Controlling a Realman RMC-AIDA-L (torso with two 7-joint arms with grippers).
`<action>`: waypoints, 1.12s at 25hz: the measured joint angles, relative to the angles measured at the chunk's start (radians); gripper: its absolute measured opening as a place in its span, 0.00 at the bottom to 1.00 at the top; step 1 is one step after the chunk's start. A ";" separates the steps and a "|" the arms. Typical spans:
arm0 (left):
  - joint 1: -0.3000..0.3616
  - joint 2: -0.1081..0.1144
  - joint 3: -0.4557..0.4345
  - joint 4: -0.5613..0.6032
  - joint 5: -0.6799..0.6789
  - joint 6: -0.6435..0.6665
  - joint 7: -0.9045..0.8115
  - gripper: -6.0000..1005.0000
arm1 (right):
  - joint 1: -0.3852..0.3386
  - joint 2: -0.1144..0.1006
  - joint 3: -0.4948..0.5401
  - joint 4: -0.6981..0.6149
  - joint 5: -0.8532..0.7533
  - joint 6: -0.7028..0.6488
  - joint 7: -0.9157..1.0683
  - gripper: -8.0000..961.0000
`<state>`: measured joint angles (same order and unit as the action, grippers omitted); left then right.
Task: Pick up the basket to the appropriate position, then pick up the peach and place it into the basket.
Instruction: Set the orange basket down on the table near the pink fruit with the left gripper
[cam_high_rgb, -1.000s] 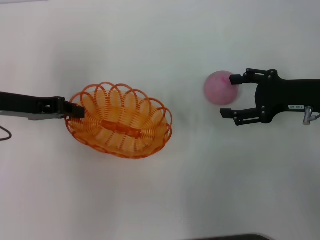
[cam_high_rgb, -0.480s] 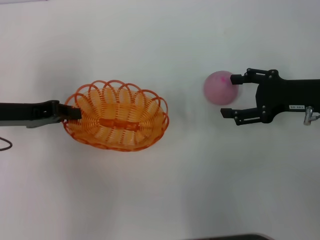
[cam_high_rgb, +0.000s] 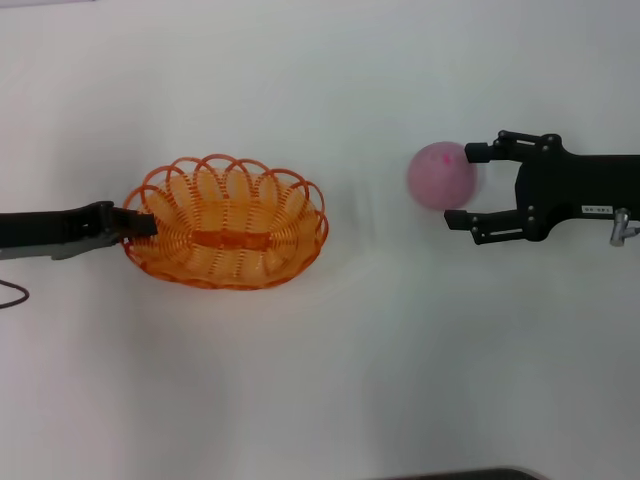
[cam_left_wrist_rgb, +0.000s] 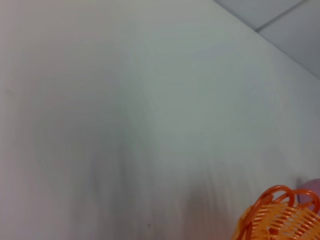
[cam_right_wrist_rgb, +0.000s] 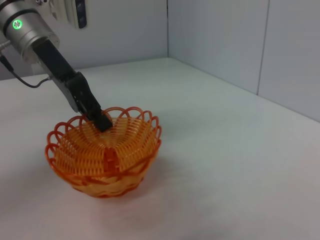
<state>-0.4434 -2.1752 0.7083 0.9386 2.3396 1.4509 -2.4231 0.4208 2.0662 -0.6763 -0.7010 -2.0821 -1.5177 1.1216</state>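
Observation:
The orange basket (cam_high_rgb: 225, 222) is at the left of the white table in the head view. My left gripper (cam_high_rgb: 140, 222) is shut on its left rim. The right wrist view shows the same grip (cam_right_wrist_rgb: 99, 120) on the basket (cam_right_wrist_rgb: 105, 160), which looks level; whether it rests on the table I cannot tell. A corner of the basket (cam_left_wrist_rgb: 280, 215) shows in the left wrist view. The pink peach (cam_high_rgb: 441, 175) lies at the right. My right gripper (cam_high_rgb: 462, 187) is open just to its right, with the far fingertip (cam_high_rgb: 476, 152) at the peach's side.
The white table (cam_high_rgb: 330, 380) runs wide around both things. Grey wall panels (cam_right_wrist_rgb: 225, 40) stand beyond the table's far side. A dark cable (cam_high_rgb: 8, 293) loops near the left arm.
The basket has moved farther from me and a little left with the left gripper, and has levelled out. The right gripper has drifted slightly right; the peach stays put.

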 joint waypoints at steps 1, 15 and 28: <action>0.004 0.000 0.000 -0.002 -0.008 -0.003 0.000 0.07 | 0.001 0.000 0.000 0.000 0.000 0.000 0.000 0.93; 0.053 0.000 0.051 -0.012 -0.082 -0.071 0.006 0.07 | 0.002 0.000 0.003 0.000 -0.001 0.002 -0.005 0.93; 0.063 0.000 0.051 -0.031 -0.120 -0.078 0.006 0.07 | 0.001 0.001 0.003 0.000 0.001 0.005 -0.005 0.93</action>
<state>-0.3806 -2.1751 0.7590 0.9074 2.2199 1.3730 -2.4172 0.4218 2.0676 -0.6733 -0.7010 -2.0815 -1.5122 1.1167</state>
